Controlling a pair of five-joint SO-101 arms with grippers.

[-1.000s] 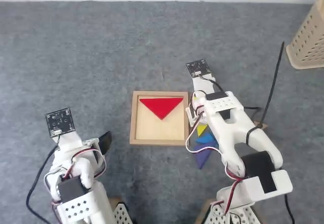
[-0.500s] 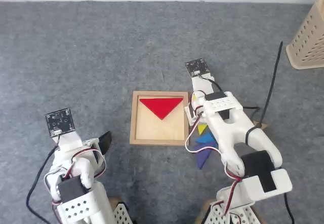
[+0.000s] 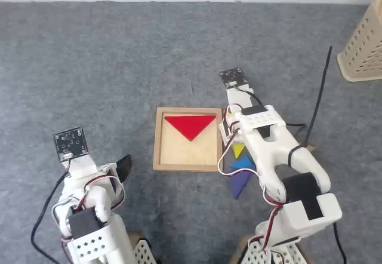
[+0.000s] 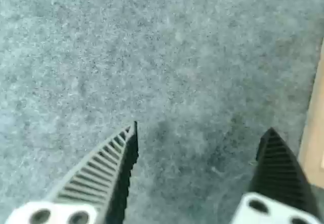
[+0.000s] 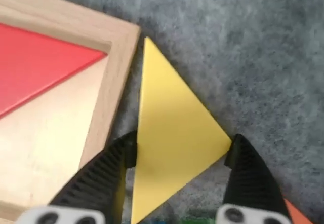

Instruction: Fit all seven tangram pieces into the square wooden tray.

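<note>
Tangram: large red triangle (image 3: 190,125) in the square wooden tray (image 3: 157,150), flat yellow triangle (image 5: 172,112) at the right hand (image 5: 182,143)

The right hand hangs low over the grey carpeted worktop (image 3: 119,55). It is about half wide, with one dark ribbed finger on each side of the yellow triangle and the tips right at its edges. The piece lies flat on the worktop, not lifted. Whether the fingers actually press on it cannot be told.

Just beside this hand, on the side toward the other arm, runs the tray's light wooden rim. One long edge of the yellow triangle lies almost along that rim, with a thin strip of worktop between. Beyond the rim the red triangle sits flat on the tray floor, its long side against the far wall and its point toward the tray's middle.

Behind the right hand, back under its own arm, lie a blue triangle (image 3: 243,163) and a dark purple piece (image 3: 239,183), close together on the worktop. A sliver of an orange piece (image 5: 304,211) shows close behind one finger.

The left hand (image 4: 202,127) is spread wide and holds nothing, with bare worktop between and ahead of its fingers. The tray's wooden edge lies off to one side of it, toward the right arm, and is not touched.
</note>
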